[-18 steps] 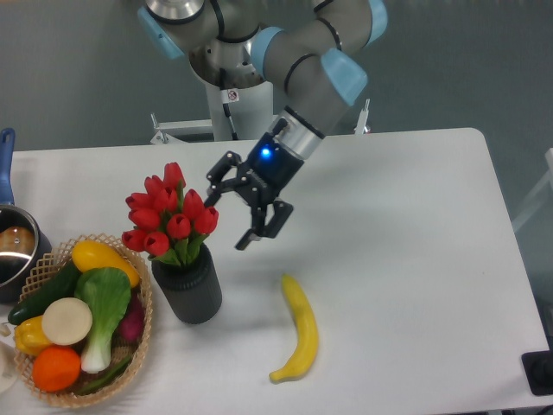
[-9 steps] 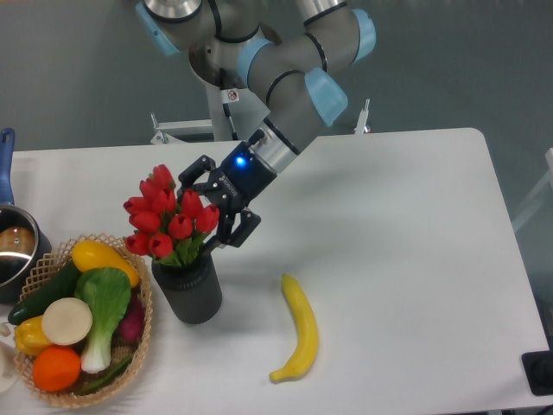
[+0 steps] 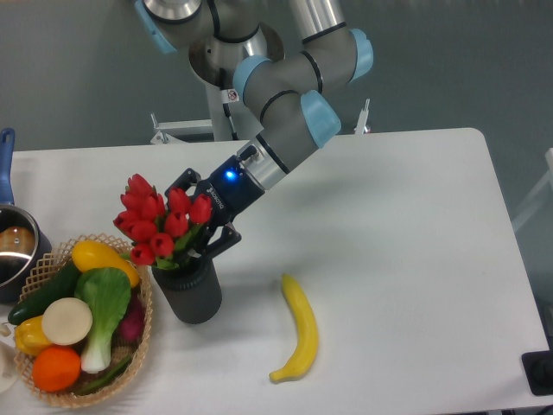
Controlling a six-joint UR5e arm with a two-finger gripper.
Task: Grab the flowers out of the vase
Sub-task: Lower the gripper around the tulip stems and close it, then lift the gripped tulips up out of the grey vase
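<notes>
Flowers (image 3: pixel 160 223) stand in the vase (image 3: pixel 188 293), which sits near the front-left part of the table (image 3: pixel 406 259), just beside the wicker basket (image 3: pixel 138 341) of produce. The bunch leans toward the left edge, its red buds tipped out over the basket side of the vase mouth.

The gripper (image 3: pixel 200 232) is pressed in against the right side of the bunch, low among the leaves and just above the vase rim. One dark finger shows behind the buds and another in front near the stems, so the jaws appear to straddle the bunch, but the buds hide the gap and I cannot tell whether they are clenched on the stems or merely standing around them.

Several things could go wrong from here. If the fingers close on only a few stems or on leaves, the bunch could split, leaving part of it in the vase. If they pinch the buds rather than the stems, the hold may slip during the lift. The lower finger sits very near the rim, so a sideways pull could tip the vase toward the basket. Stems wedged in the mouth could drag the vase upward. The banana (image 3: pixel 298 333), toward the front edge, lies well apart.
</notes>
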